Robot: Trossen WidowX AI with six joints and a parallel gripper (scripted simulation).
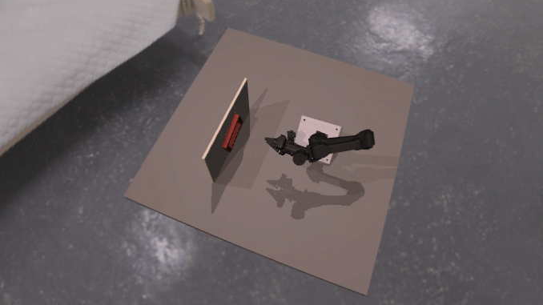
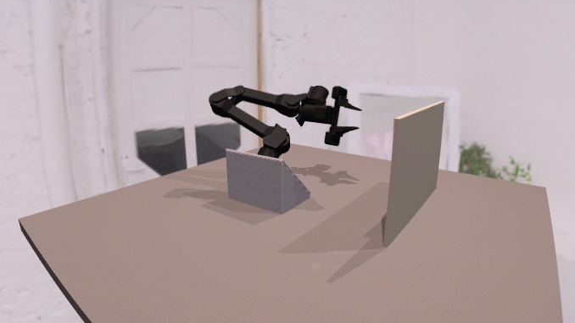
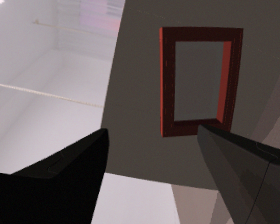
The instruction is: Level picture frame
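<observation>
One end effector (image 2: 344,121) stands open and empty, apart from the red picture frame (image 3: 199,80) (look step, apparently); next, grasp if crooked.

one frame (image 3: 200,82) (red), one panel (image 2: 413,171)

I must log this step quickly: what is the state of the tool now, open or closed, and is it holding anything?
Tool: open, holding nothing; it is apart from the frame on the wall.
</observation>
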